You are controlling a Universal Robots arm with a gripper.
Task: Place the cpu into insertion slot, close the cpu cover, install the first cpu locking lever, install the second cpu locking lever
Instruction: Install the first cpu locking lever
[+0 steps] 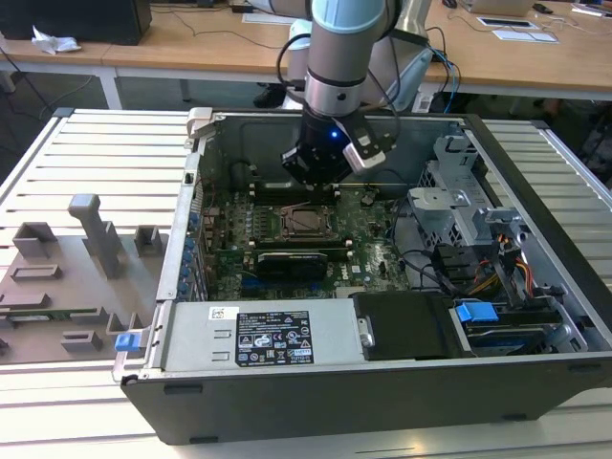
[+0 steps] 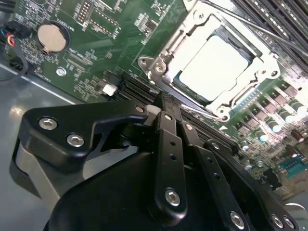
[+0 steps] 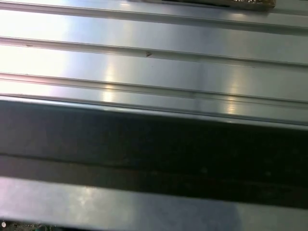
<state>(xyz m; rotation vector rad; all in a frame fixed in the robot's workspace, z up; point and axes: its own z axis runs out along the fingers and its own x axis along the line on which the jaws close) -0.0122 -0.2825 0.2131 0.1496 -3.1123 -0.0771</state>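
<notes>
Now the cpu (image 2: 210, 67) sits flat in the insertion slot (image 2: 168, 72) with the cpu cover (image 2: 190, 45) down around it, so the empty, pinched-closed hand (image 2: 163, 103) should press a locking lever (image 2: 250, 24) squarely, not skidding.

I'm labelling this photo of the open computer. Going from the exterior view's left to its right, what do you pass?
Grey plastic fixtures → green board → cpu cover → metal drive cage → blue clip.
</notes>
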